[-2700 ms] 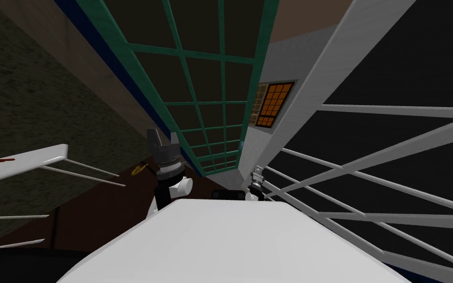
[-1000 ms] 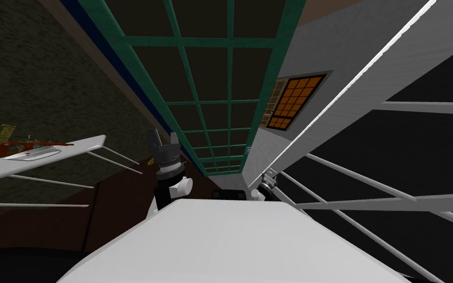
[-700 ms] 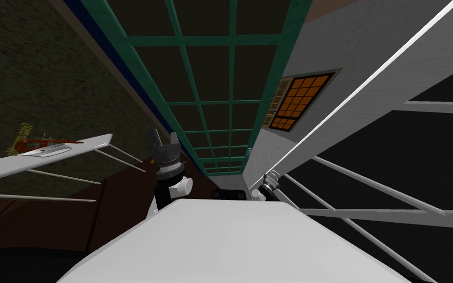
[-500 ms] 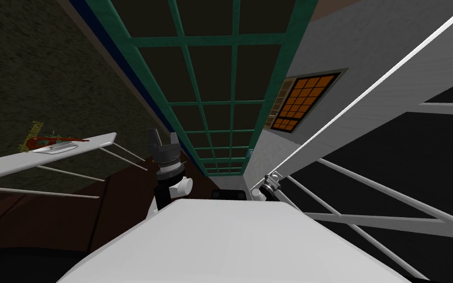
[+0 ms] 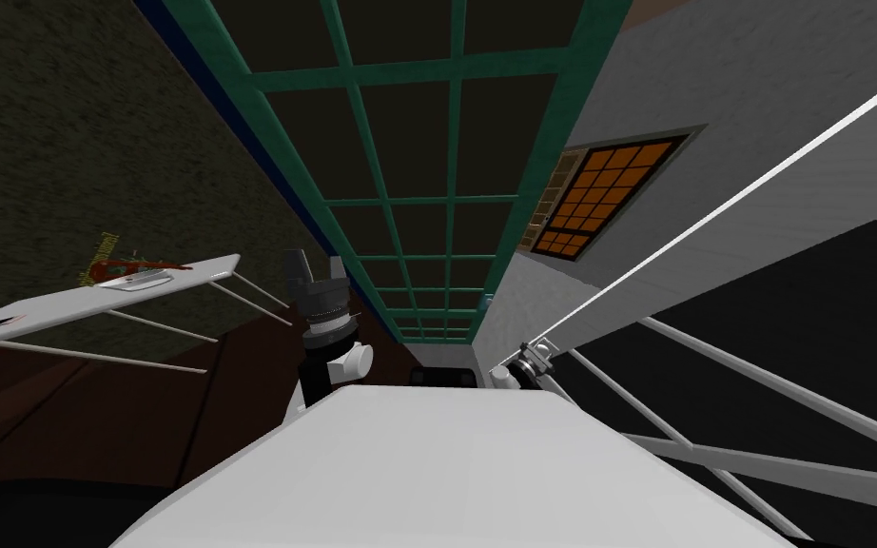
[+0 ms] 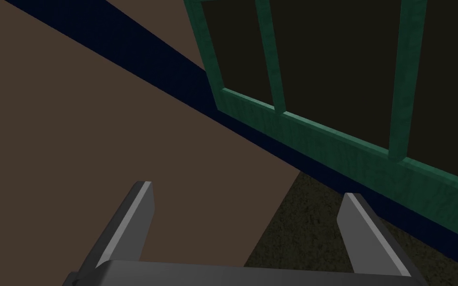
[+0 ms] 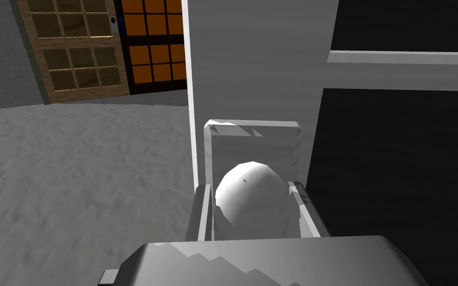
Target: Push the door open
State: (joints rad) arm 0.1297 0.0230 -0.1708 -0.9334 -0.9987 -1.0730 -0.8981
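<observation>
The door [image 5: 769, 214] is a white frame with dark panes, standing ajar on my right; its edge [image 7: 190, 89] runs up beside the gripper. My right gripper [image 7: 252, 187] is shut on the door's round white knob [image 7: 251, 201], whose square backplate [image 7: 253, 141] shows above it. In the head view that gripper [image 5: 529, 360] sits at the door's free edge. Past the edge lie a grey floor [image 7: 74, 169] and a room. My left gripper [image 5: 314, 271] is held up and open, with nothing between its fingers [image 6: 246, 189], near a green-framed glazed panel [image 6: 332, 134].
The green-framed panel [image 5: 408, 143] rises straight ahead, with a brown wall [image 6: 74, 124] to its left. A white table [image 5: 94, 303] bearing a red object [image 5: 132, 266] stands at my left. Beyond the doorway are a wooden glazed door [image 7: 74, 44] and orange-lit panes [image 5: 608, 195].
The door has swung further away to the right with my right gripper on its knob. The gap beside it has widened. My view has turned, bringing the white table inward.
</observation>
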